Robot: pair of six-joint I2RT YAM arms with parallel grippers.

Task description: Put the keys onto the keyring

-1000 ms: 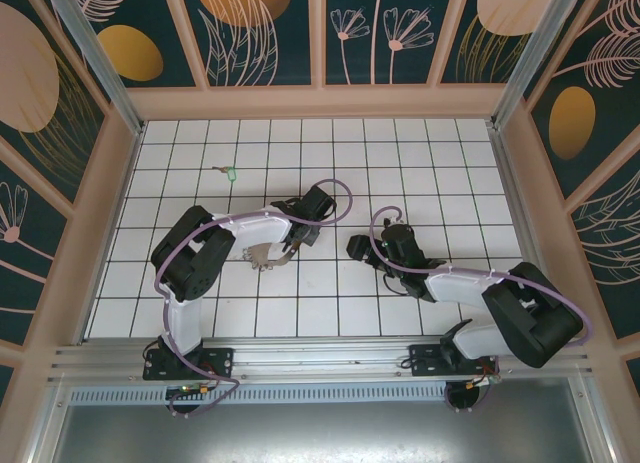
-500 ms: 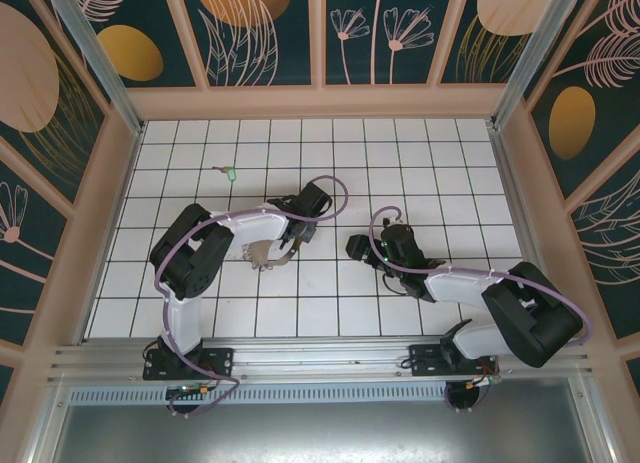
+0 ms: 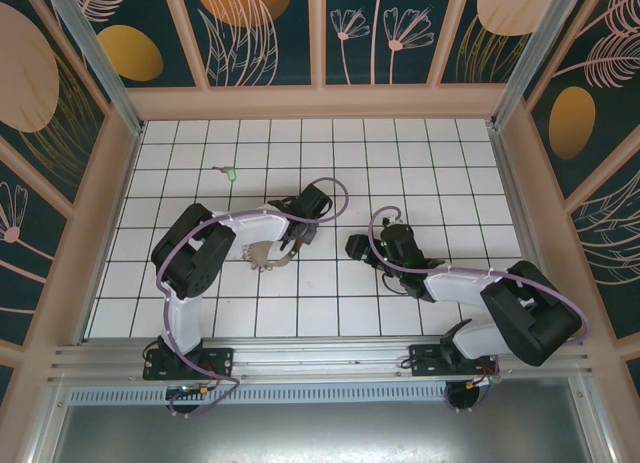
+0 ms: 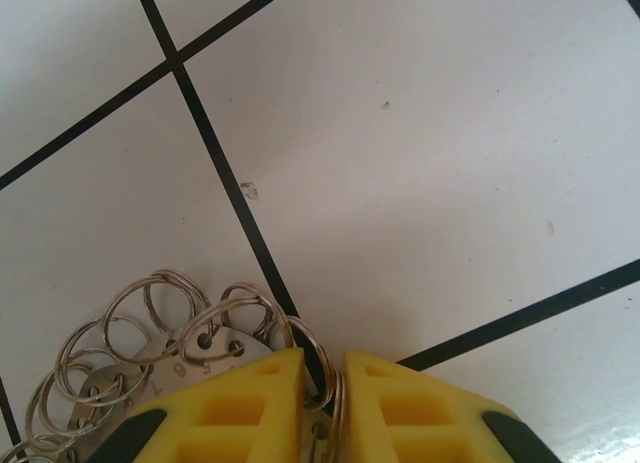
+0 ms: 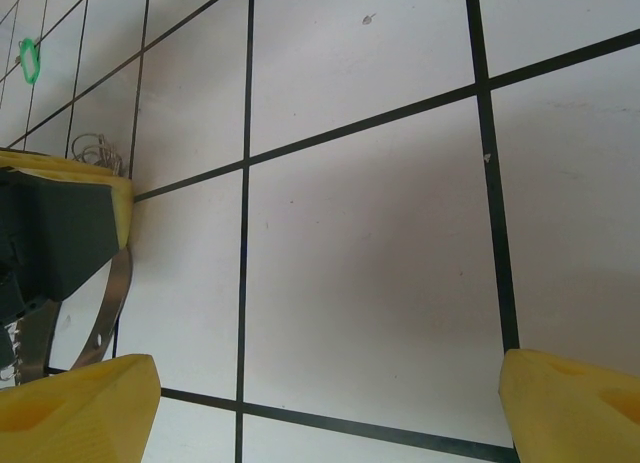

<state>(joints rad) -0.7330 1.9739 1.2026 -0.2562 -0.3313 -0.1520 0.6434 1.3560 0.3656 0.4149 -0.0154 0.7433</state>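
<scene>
The keyring [image 3: 263,255], a tan loop fringed with small silvery rings, lies on the white tiles in front of the left arm. My left gripper [image 3: 289,246] is at its right edge. In the left wrist view the yellow fingers [image 4: 240,408] stand almost together with one silver ring of the keyring [image 4: 150,333] pinched in the narrow gap of the left gripper [image 4: 324,361]. The green-headed key [image 3: 229,171] lies alone further back and to the left, also seen small as the key [image 5: 30,60]. My right gripper [image 5: 325,408] is open over bare tile, a little right of the keyring.
The white tiled floor [image 3: 420,163] is boxed in by tan-framed, dark teal patterned walls [image 3: 320,101] at the back and sides. The two grippers sit about two tiles apart at mid-table. The left gripper's yellow and black finger [image 5: 60,213] reaches into the right wrist view at the left.
The left gripper's jaws have drawn together round a ring at the keyring's edge, and the left wrist has shifted slightly. The right arm and the green key have stayed still.
</scene>
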